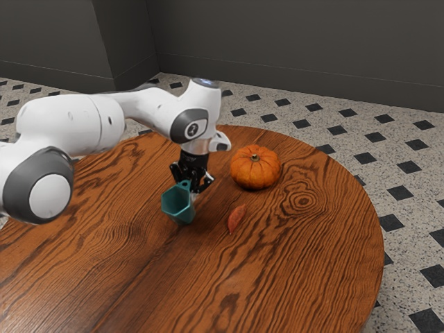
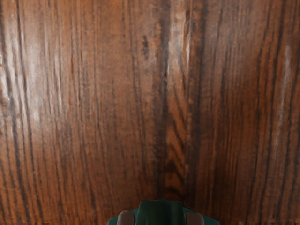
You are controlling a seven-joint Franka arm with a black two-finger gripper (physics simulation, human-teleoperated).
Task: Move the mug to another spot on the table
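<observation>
A teal mug (image 1: 178, 204) hangs tilted near the middle of the round wooden table (image 1: 291, 277), its base low over or touching the wood; which, I cannot tell. My black gripper (image 1: 189, 186) is shut on the mug's handle from above. In the wrist view the mug (image 2: 161, 213) appears as a dark green shape right under my hand, between my two fingertips (image 2: 125, 218), with bare wood grain (image 2: 140, 103) beyond it.
An orange pumpkin (image 1: 255, 166) sits just to the exterior view's right of the gripper. A reddish leaf (image 1: 236, 218) lies flat on the table beside the mug. The table's edge curves round at the right and back.
</observation>
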